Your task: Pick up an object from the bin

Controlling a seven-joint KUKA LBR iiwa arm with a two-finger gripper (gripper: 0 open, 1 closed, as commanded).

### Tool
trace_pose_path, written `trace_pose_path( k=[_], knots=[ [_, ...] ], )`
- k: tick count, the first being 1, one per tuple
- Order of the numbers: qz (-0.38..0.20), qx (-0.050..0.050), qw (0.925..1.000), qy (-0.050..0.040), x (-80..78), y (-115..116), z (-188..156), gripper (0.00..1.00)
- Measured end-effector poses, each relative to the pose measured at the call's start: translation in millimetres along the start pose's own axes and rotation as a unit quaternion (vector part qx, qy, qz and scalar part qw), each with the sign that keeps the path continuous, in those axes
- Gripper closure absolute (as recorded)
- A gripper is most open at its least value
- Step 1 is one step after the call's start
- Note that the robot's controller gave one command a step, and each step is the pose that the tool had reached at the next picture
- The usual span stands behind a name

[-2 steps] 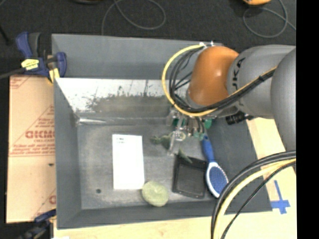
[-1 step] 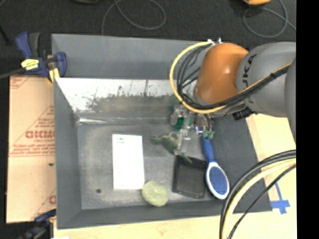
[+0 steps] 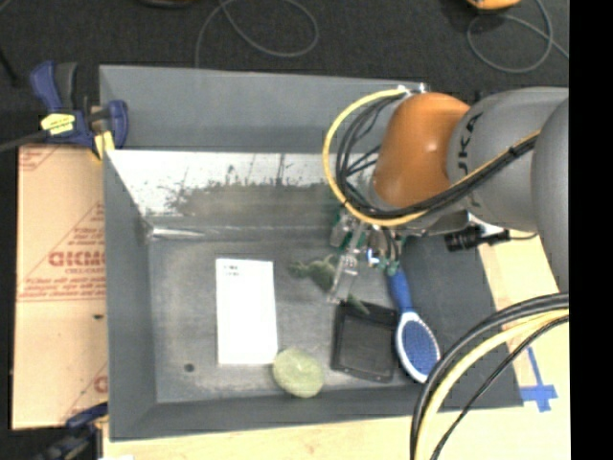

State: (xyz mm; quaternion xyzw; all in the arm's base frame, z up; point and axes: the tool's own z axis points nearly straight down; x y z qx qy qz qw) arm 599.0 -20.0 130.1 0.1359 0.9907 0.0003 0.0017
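Hovering close beside a blue brush (image 3: pixel 410 326) and a black square case (image 3: pixel 364 345), the end effector (image 3: pixel 351 262) may snag both; its opening cannot be told.

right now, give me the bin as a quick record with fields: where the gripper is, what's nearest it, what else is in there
gripper: gripper low over the floor of the grey bin, right of centre, below the arm's orange cover
nearest things: small dark green thing just to its left; black flat case just below it in the view; blue brush to its right, handle pointing up toward the gripper
other things: white flat rectangle left of centre; pale green lump by the near wall
held: cannot tell
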Motion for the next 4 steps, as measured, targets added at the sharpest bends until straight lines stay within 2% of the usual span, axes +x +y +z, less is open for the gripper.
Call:
trace_pose_path(
  k=[1,2,4],
  knots=[
    [0.033,0.000,0.9995,-0.0015,22.4,-31.0,51.7,0.00],
    [0.047,0.000,0.9989,0.0000,10.8,-14.7,59.5,1.00],
    [0.046,0.000,0.9989,0.0011,11.6,-15.0,57.4,1.00]
  ],
)
